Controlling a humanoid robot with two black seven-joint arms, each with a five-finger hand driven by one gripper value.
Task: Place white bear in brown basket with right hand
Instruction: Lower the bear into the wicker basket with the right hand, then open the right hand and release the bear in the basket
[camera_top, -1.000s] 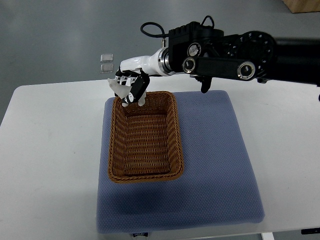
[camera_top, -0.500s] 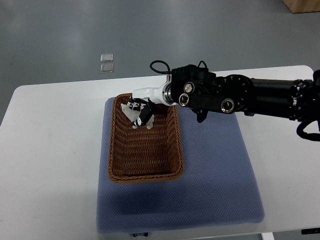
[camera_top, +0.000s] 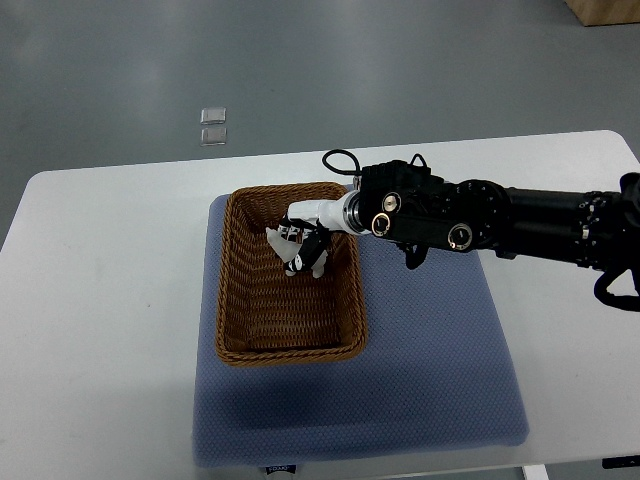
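One white bear (camera_top: 280, 243), small, mostly hidden by fingers (camera_top: 303, 255).

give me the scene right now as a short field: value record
surface: white table with a blue mat on it
container: brown basket on the mat's left part
object: white bear, held inside the basket's far half
right hand: curled on the bear, down in the basket, arm reaching in from the right
left hand: not in view
task state: bear over the basket floor, not yet let go
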